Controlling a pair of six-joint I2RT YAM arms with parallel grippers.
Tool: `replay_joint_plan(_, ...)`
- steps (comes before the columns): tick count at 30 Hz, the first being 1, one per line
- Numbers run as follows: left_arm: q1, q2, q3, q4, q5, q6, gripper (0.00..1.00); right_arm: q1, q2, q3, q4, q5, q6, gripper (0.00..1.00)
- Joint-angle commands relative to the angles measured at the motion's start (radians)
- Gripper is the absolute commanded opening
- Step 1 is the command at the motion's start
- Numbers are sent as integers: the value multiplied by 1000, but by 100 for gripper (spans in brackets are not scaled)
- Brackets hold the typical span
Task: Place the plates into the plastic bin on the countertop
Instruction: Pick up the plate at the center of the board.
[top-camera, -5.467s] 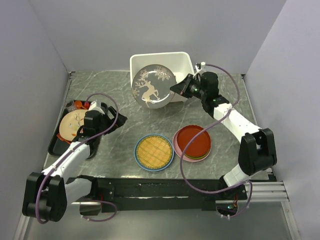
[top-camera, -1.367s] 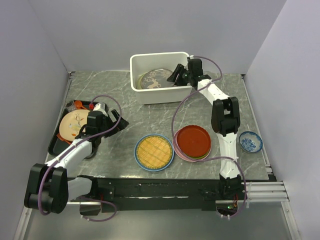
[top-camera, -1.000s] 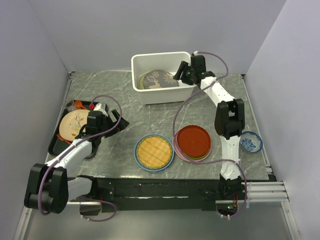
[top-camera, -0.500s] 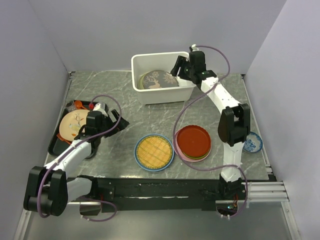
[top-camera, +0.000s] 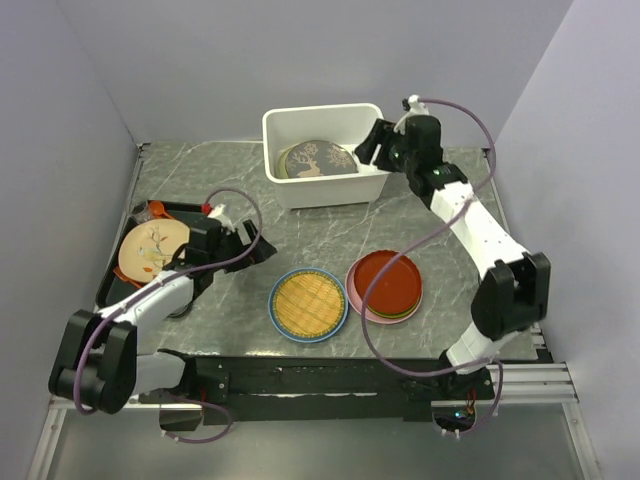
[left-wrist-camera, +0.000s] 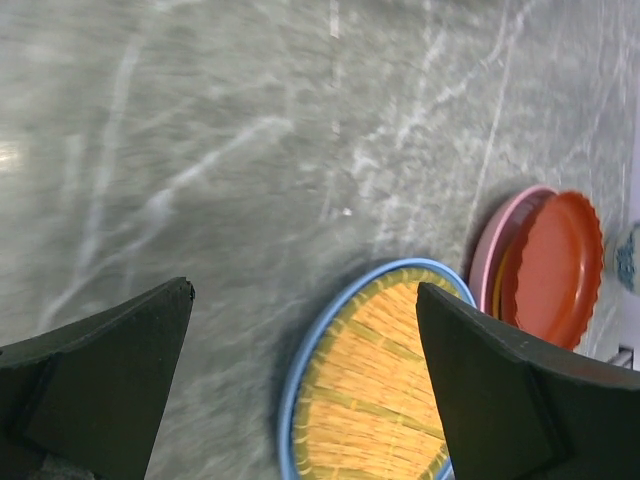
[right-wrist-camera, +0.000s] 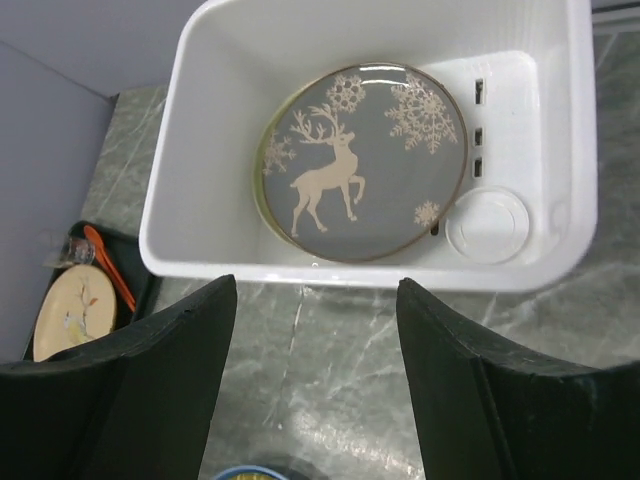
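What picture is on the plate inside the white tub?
The grey plate shows a cream reindeer and snowflakes, clearest in the right wrist view.

Light: bright, even, diffuse, from above the plastic bin (top-camera: 330, 188).
Shadows: soft and faint; a thin dark band on the countertop (top-camera: 330, 230) along the bin's near wall.
Glare: pale sheen on the countertop just in front of the bin, right wrist view.
Blur: left wrist view soft, marble veins smeared.
Distortion: bin's walls bow outward, right wrist view.
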Motion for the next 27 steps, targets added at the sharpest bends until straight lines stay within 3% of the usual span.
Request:
replay_joint_plan(1, -82, 63, 94, 81, 20, 15, 99, -1, -154, -166, 56, 33, -8, 72)
replay_joint_plan(19, -323, 350, 324, 165, 56, -24, 99, -13, -445, -615, 19, 105, 39, 69)
replay_joint_plan(27, -395, 445, 419, 173, 76, -24, 99, -85, -530, -773, 44, 62, 81, 66)
